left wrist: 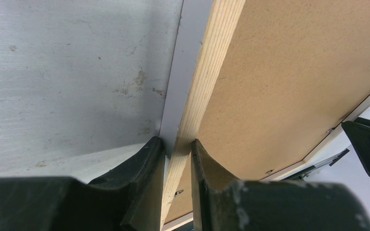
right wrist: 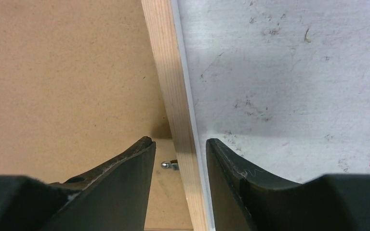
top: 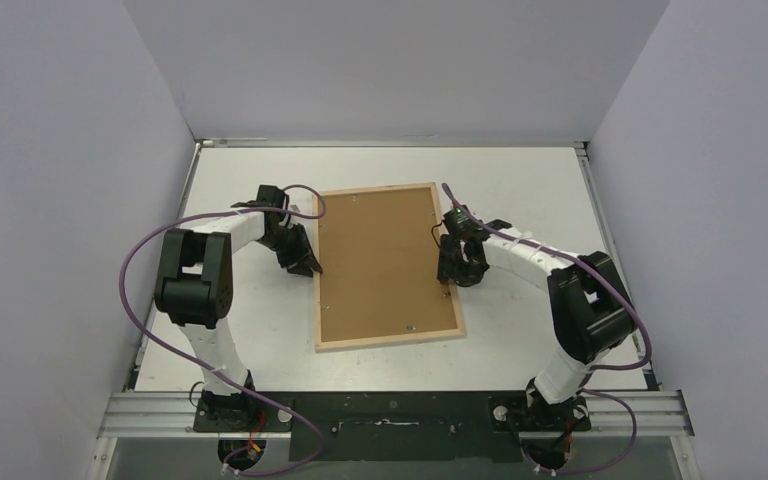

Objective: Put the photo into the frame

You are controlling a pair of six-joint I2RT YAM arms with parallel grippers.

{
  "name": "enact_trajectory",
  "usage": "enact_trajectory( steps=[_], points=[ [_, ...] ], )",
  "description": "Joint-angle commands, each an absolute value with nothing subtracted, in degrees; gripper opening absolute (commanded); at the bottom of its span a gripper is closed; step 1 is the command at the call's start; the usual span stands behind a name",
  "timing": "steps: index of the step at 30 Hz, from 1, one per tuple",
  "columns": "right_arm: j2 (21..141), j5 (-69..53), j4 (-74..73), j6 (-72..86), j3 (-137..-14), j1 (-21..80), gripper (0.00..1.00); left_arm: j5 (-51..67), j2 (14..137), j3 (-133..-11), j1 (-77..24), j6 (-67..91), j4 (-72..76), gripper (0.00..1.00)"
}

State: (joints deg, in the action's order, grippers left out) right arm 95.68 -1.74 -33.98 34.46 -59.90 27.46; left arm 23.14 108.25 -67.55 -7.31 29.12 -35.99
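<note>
The frame [top: 390,339] lies face down in the middle of the table, its pale wood rim around a brown hardboard back [top: 380,260]. The photo is hidden. My left gripper [top: 312,268] is shut on the frame's left rim [left wrist: 212,72], one finger outside it and one on the hardboard [left wrist: 294,72]. My right gripper [top: 447,280] straddles the right rim [right wrist: 166,72]. Its jaws are open, with a gap on the hardboard [right wrist: 62,72] side. In the wrist views only the left gripper [left wrist: 178,142] holds the rim between its fingers.
Small metal clips [right wrist: 169,165] sit along the inner edge of the rim over the hardboard. Bare scuffed white table [top: 530,190] surrounds the frame, closed in by grey walls [top: 50,200] at the left, right and back.
</note>
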Motion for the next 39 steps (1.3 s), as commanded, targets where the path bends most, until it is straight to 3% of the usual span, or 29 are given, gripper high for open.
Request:
enact_trajectory(
  steps=[1,5,9,17,23,39],
  points=[
    [96.5,2.0,-32.1,32.7,-61.6,27.8,0.42,20.6,106.9,-68.7,-6.4,29.8,-34.5,0.13],
    [97.0,2.8,-31.7,33.5,-61.1,27.7,0.35,20.3,106.5,-68.5,-6.4,29.8,-34.5,0.16],
    [97.1,0.6,-29.9,34.1,-60.1,27.8,0.18,21.1,106.1,-69.1,-6.3,29.3,-34.9,0.25],
    [95.8,2.1,-27.0,38.1,-58.3,27.7,0.09,21.2,104.0,-70.1,-6.3,28.8,-35.2,0.47],
    [96.2,4.3,-22.7,42.7,-58.7,27.3,0.12,19.4,102.5,-69.1,-6.3,28.5,-35.6,0.52],
    [105.0,7.3,-23.1,51.9,-66.2,28.2,0.15,12.3,98.7,-62.7,-6.3,30.5,-36.0,0.52]
  ],
)
